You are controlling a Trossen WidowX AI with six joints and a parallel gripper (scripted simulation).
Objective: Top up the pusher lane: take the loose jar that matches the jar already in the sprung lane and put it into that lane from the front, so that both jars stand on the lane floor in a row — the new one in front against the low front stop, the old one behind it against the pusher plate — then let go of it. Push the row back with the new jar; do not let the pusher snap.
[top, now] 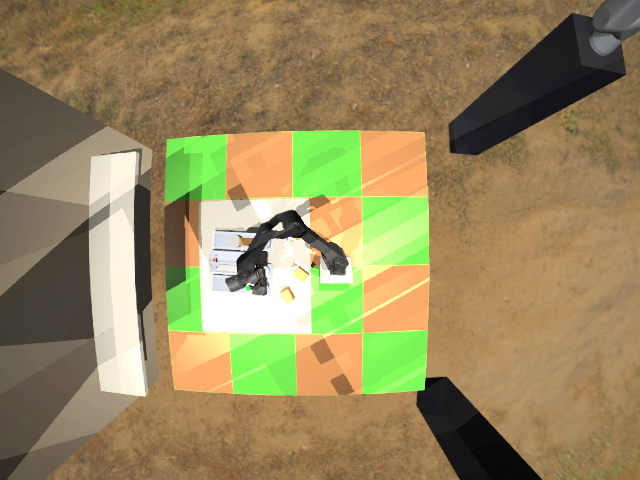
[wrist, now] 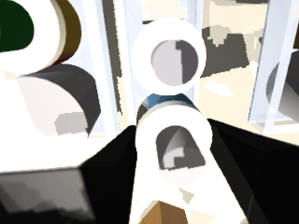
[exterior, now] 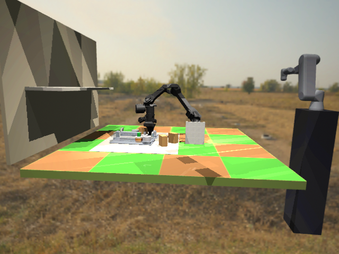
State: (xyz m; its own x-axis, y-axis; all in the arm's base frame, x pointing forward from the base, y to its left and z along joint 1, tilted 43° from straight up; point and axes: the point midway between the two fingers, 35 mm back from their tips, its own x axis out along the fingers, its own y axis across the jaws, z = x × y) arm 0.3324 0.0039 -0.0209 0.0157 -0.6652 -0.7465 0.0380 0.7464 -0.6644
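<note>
Now the black parallel-jaw gripper (wrist: 174,154) grasps a white-lidded round jar (wrist: 174,140). Just ahead, a second white-lidded jar (wrist: 169,55) stands between pale translucent lane rails (wrist: 122,56).

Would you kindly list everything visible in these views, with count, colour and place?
Platform: one, green and orange checks, in a dry field.
White mat: one, under the lanes.
Lane unit: one, pale grey, on the mat.
White-lidded jars: two, in a row; one ahead, one held.
Green-lidded jar: one, in a neighbouring lane.
Brown blocks: at least two, right of the lanes.
Wall with shelf: one, beige, left.
Black pillars: two, at the platform's edge.
Arms: two; one black, on a grey pedestal, one grey, on a black pillar.
End effector: one, black, shut on the near jar.
</note>
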